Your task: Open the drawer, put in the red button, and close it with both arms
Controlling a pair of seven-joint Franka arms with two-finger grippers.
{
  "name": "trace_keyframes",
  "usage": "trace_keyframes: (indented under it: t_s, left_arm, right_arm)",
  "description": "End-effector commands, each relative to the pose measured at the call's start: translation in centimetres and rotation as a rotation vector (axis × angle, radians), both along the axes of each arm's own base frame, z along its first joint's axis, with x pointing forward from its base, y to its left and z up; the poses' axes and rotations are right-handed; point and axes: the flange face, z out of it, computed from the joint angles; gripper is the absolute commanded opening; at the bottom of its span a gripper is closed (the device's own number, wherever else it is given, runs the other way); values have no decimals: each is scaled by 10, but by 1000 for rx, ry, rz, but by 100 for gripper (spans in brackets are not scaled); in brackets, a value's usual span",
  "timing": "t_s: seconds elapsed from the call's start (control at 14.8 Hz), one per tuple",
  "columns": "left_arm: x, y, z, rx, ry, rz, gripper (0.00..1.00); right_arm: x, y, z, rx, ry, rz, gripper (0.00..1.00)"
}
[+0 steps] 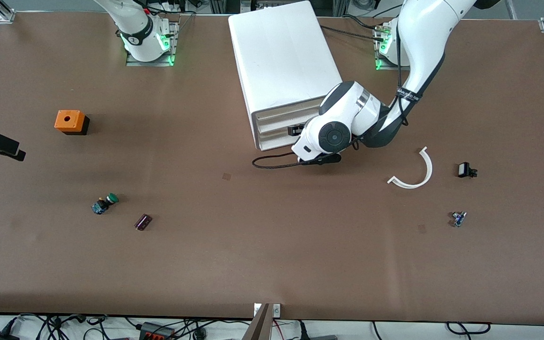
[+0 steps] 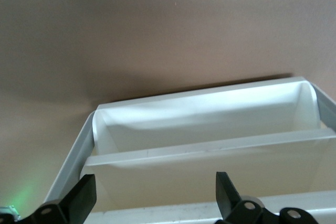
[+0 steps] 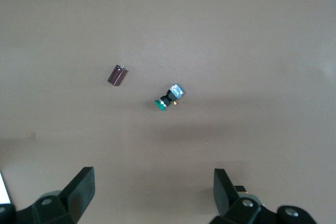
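reaching at the cabinet [image 1: 282,66] front, the left gripper [image 2: 152,198] is spread wide around a drawer [image 2: 205,129] lip, holding nothing. the right gripper [image 3: 152,195], spread and empty, hangs over the green-capped button [image 3: 169,98]. red button: cannot tell.

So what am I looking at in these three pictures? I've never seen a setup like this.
Two white robot arms stand at a brown table. The big picture looks down from a high camera facing them. The other two come from cameras on the arms' wrists.

The left gripper, fingers open, is at the front of the white cabinet, by its drawers. The right gripper, also open, holds nothing and hangs over a green button and a small dark purple part.

Also on the table: an orange block toward the right arm's end; a curved white strip, a small black part and a tiny blue part toward the left arm's end.
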Motion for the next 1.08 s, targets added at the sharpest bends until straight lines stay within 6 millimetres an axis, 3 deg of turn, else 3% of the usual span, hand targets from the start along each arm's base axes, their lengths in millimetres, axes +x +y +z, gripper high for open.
trace_keyframes:
  t_s: [0.0, 0.07, 0.27, 0.41, 0.54, 0.61, 0.81, 1.02]
  left_arm:
    - [-8, 0, 7, -6, 28, -17, 100]
    - [2, 7, 13, -5, 4, -6, 100]
    - [71, 53, 75, 44, -184, 22, 100]
    - [110, 97, 108, 84, -285, 60, 100]
    - [138, 169, 136, 123, -341, 125, 100]
    - [141, 195, 147, 112, -340, 79, 100]
    - [134, 278, 211, 73, -358, -113, 100]
    - [128, 343, 245, 15, -376, -267, 100]
  right_arm:
    - [-16, 7, -2, 7, 28, 13, 100]
    - [-18, 6, -2, 8, 40, 7, 100]
    - [-27, 10, -6, -20, 60, 19, 100]
    - [-42, 22, -10, -45, 56, 41, 100]
    - [-58, 21, -13, -45, 25, 41, 100]
    - [-66, 20, -18, -41, 28, 38, 100]
    - [-73, 19, -18, -38, 25, 29, 100]
    - [-72, 19, -14, -39, 12, 29, 100]
